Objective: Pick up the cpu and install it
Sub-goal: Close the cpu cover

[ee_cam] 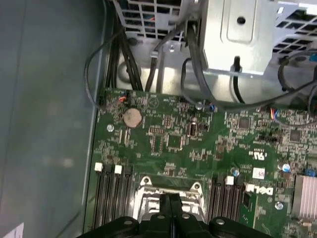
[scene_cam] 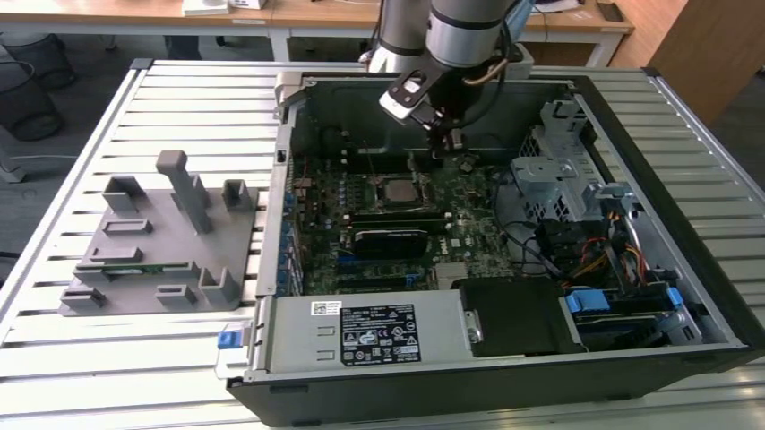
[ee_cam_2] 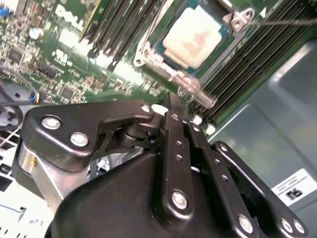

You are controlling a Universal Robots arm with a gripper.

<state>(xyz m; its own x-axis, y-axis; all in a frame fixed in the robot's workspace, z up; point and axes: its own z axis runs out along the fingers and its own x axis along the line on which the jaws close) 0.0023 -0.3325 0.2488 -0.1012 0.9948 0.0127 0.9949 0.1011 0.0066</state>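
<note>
1. Exterior view: the gripper [scene_cam: 452, 141] hangs over the motherboard [scene_cam: 472, 204]. The cpu [scene_cam: 395, 190] sits in its socket at seven o'clock from it, apart.
2. Second wrist view: the cpu's pale top shows; the fingers [ee_cam_2: 171, 134] are pressed together, empty.
3. First wrist view: a coin cell [ee_cam: 132, 117] lies beyond the fingertips.
</note>
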